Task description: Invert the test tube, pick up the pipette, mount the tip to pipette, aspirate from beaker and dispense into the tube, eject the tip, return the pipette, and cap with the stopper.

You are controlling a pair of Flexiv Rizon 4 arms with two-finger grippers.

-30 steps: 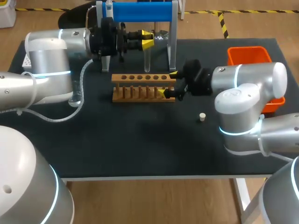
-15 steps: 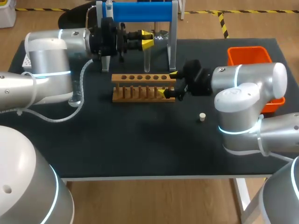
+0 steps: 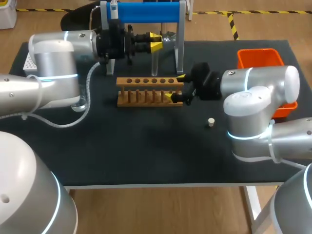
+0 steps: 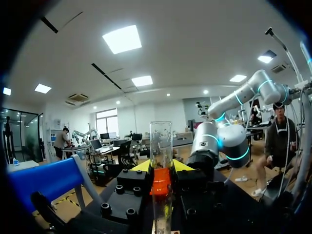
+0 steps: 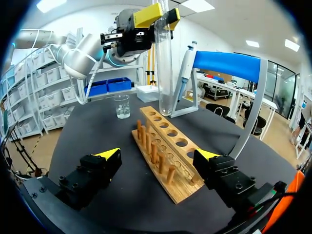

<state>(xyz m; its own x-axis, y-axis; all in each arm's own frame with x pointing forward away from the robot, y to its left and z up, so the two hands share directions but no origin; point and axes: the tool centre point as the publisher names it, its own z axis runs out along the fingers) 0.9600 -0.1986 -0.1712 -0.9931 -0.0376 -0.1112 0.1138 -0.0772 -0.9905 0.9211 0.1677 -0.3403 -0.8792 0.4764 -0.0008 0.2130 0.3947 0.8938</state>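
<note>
My left gripper (image 3: 154,42) is shut on a clear test tube (image 3: 154,61), which hangs upright just behind the wooden rack (image 3: 146,91). In the left wrist view the test tube (image 4: 161,141) stands between the yellow tips of the left gripper (image 4: 161,168), open mouth up. My right gripper (image 3: 174,87) is open and straddles the rack's right end. From the right wrist view, the rack (image 5: 163,146) lies between the spread fingers of the right gripper (image 5: 158,157), with the tube (image 5: 164,63) and left gripper (image 5: 155,17) above its far end. The pipette (image 3: 113,10) hangs on the blue stand (image 3: 144,12). A small stopper (image 3: 211,122) lies on the mat.
A glass beaker (image 5: 123,106) stands beyond the rack's far end. An orange bin (image 3: 261,58) sits at the back right behind my right arm. A white tip box (image 3: 28,61) is at the far left edge. Bare black mat lies in front of the rack.
My left arm has shifted slightly to the right with the tube still in its grip. The right arm and rack have not moved.
</note>
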